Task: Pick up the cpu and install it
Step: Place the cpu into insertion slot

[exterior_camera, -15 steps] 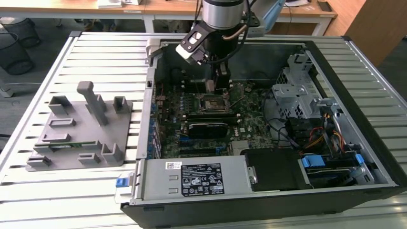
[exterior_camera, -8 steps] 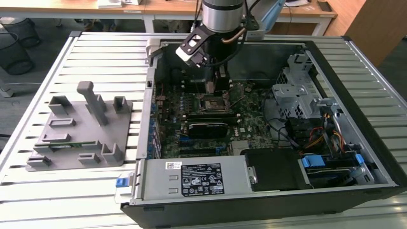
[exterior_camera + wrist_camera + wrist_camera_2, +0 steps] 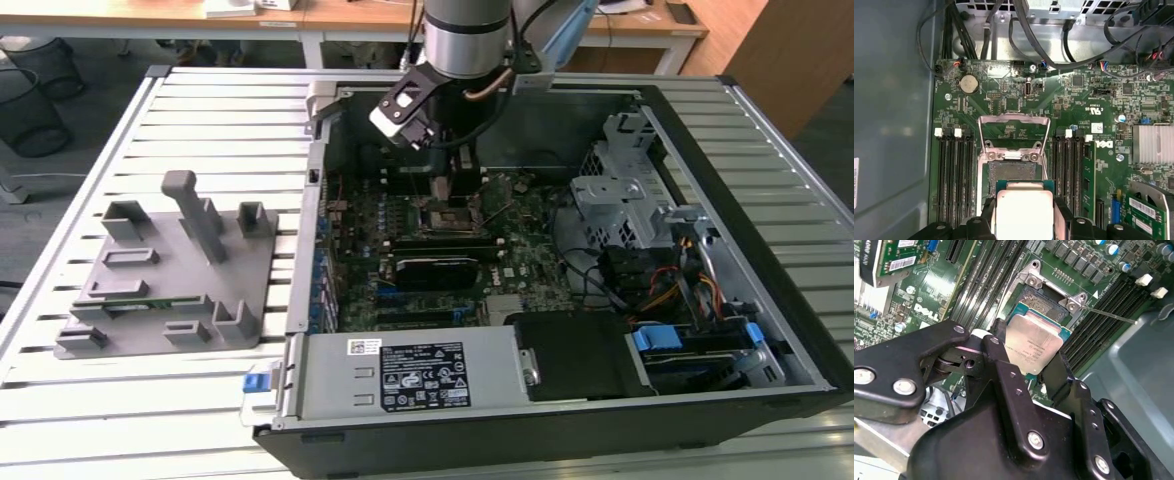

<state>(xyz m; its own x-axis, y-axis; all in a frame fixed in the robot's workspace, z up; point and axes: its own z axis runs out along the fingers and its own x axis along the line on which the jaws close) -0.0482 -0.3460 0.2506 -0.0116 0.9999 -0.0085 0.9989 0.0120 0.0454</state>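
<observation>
My black two-fingered claw (image 3: 1029, 354) is clamped on the cpu (image 3: 1031, 347), a small flat square chip with a shiny silver metal top and a thin green rim. One finger presses on each of two opposite edges.

There is dark print on the chip's lid in the second wrist view. White lettering sits on the green motherboard (image 3: 1089, 100) in both wrist views. A white label (image 3: 424, 368) with black print lies on the grey metal power supply box in the exterior view.

The first wrist view shows the cpu (image 3: 1024, 212) between my claw (image 3: 1025, 216) fingers, right beside the open square socket (image 3: 1014, 167), whose silver metal load frame (image 3: 1013, 131) is swung up. I cannot tell whether the chip touches the socket.

The exterior view shows my claw (image 3: 447, 190) lowered inside the open black computer case (image 3: 534, 445). The case stands on a slatted metal bench (image 3: 200, 120), with a grey plastic holder fixture (image 3: 174, 270) at the exterior view's left.
</observation>
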